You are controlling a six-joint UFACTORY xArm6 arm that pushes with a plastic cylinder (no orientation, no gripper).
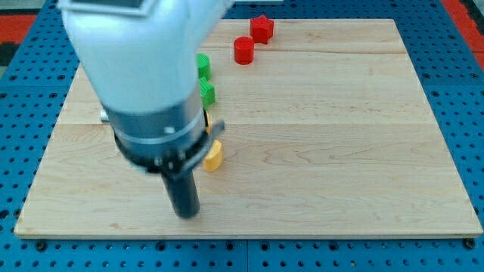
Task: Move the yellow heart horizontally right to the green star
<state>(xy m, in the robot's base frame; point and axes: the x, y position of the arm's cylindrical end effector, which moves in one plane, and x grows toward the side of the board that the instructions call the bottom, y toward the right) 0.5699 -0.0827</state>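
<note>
Arm: nearest the camera, its grey-white body covers the surface's (340, 151) left part.
Pincer: none fitted; only a dark rod, so no open or closed state to tell.
My tip (186, 214): near the surface's bottom edge, left of centre, below and just left of the yellow block.
Yellow block (214, 156): heart shape not clear, partly hidden by the arm.
Green blocks (206, 92): two, toward the top edge, shapes unclear.
Advice: probably bring the tip to the yellow block's left face, push right steadily.
Red blocks (243, 50): top edge, apart.
</note>
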